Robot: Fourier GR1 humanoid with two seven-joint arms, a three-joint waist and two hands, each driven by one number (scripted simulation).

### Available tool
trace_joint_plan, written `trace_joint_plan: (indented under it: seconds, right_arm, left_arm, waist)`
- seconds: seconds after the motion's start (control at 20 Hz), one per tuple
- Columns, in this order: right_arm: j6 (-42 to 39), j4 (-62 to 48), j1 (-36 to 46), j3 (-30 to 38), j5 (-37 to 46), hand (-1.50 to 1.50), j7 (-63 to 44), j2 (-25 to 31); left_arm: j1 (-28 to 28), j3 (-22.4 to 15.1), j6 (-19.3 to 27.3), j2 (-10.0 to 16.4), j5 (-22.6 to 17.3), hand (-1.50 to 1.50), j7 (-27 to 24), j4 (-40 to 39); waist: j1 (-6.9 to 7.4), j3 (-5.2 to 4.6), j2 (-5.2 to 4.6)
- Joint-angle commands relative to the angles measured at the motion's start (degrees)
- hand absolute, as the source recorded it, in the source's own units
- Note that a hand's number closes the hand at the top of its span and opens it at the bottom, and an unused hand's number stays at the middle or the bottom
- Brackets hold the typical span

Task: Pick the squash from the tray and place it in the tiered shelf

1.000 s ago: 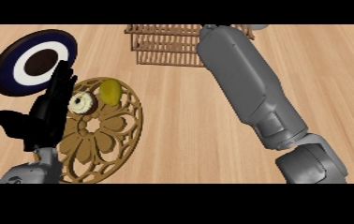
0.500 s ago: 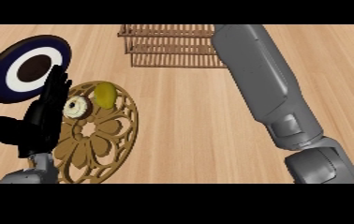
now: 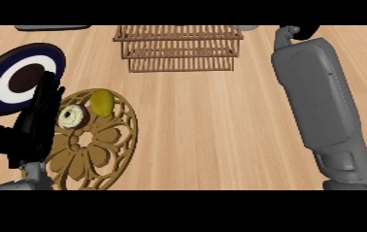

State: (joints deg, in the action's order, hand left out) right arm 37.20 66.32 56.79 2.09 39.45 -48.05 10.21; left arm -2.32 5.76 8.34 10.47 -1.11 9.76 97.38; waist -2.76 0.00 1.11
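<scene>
Squash (image 3: 102,102) still on tray (image 3: 108,165), left hand (image 3: 36,124) open, empty, right hand (image 3: 307,30) farther right, state unclear

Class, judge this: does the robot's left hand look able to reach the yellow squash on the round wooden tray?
Probably yes. The left hand is open at the round wooden tray's left edge, near the uncovered yellow squash; only a small pale round item lies between them.

1. The tiered shelf (image 3: 179,49) stands at the far middle of the desk (image 3: 215,129).
2. The tray (image 3: 100,148) lies near left, well apart from the shelf.
3. The squash (image 3: 102,103) lies on the tray's far part, with a round item (image 3: 72,117) just left of it.
4. A plate (image 3: 28,75) lies behind the tray, to its left.
5. The left hand (image 3: 36,124) stands at the tray's left edge.
6. The right forearm (image 3: 315,95) runs along the right side.
</scene>
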Motion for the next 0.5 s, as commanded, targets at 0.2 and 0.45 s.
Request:
trace_joint_plan:
  seconds: [0.2, 0.45]
  right_arm:
    - [-14.27, 32.28, -19.54, -0.34, -5.66, -1.50, -6.96, 8.54]
    - [-15.55, 46.83, -29.95, 1.72, -7.62, -1.50, -8.78, 9.30]
  left_arm:
    - [1.86, -0.42, 0.23, -0.96, 0.99, 0.00, -2.55, -0.41]
    - [1.03, 1.15, -3.20, 0.36, -2.06, 0.00, -2.24, -1.08]
  waist:
    - [0.32, 0.00, -0.26]
    - [2.02, -0.01, -0.82]
